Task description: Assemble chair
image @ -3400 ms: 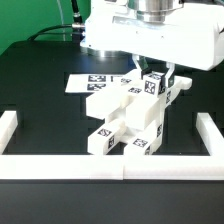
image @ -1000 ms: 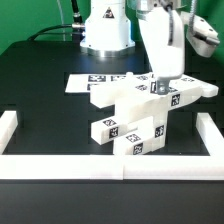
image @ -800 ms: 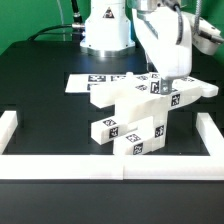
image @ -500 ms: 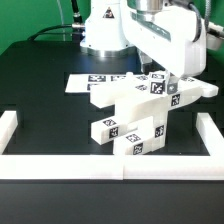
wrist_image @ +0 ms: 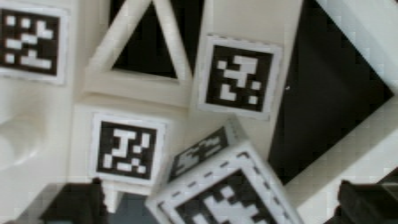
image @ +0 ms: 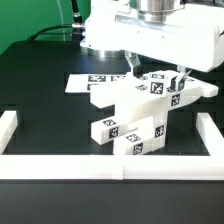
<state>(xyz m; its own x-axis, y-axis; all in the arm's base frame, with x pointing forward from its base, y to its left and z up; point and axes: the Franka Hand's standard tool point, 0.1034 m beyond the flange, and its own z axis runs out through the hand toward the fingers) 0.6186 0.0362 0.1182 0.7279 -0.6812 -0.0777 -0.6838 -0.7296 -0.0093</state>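
My claw (image: pixel 154 72) hangs wide apart, gripping nothing, just over the chair (image: pixel 130 112) in the middle of the bench (image: pixel 40 100). I judge it light, stiff, slick plastic; I'd pinch across a block's flat parallel faces.

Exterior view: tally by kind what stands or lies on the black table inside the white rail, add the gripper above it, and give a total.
Chair, one cluster of white tagged parts: 1
Marker board: 1
Gripper: 1
Total: 3
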